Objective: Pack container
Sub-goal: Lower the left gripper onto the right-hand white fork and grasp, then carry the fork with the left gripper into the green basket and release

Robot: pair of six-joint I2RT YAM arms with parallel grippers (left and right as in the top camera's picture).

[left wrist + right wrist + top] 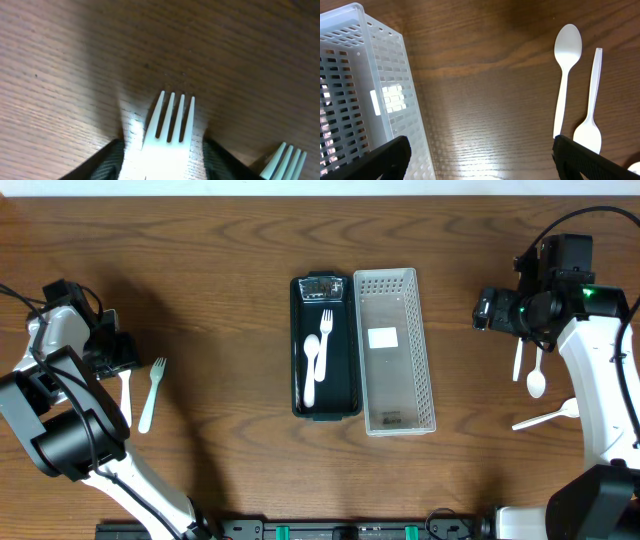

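Observation:
A black tray [345, 370] at the table's centre holds a white fork [325, 330], a white spoon [311, 365] and a clear item at its far end. My left gripper [118, 358] is low over the table at the left. Its open fingers [164, 160] straddle a white fork [170, 125] lying on the wood, with a narrow gap on each side. A second fork [287, 159] lies just to the right of it [152, 393]. My right gripper [484, 311] is open and empty [480, 155] above bare wood between the basket and the spoons.
A white perforated basket [395, 350] stands against the tray's right side; it also shows in the right wrist view [370, 90]. Three white spoons lie at the right [537, 380], [518, 360], [545, 418]; two show in the right wrist view [567, 47], [590, 135].

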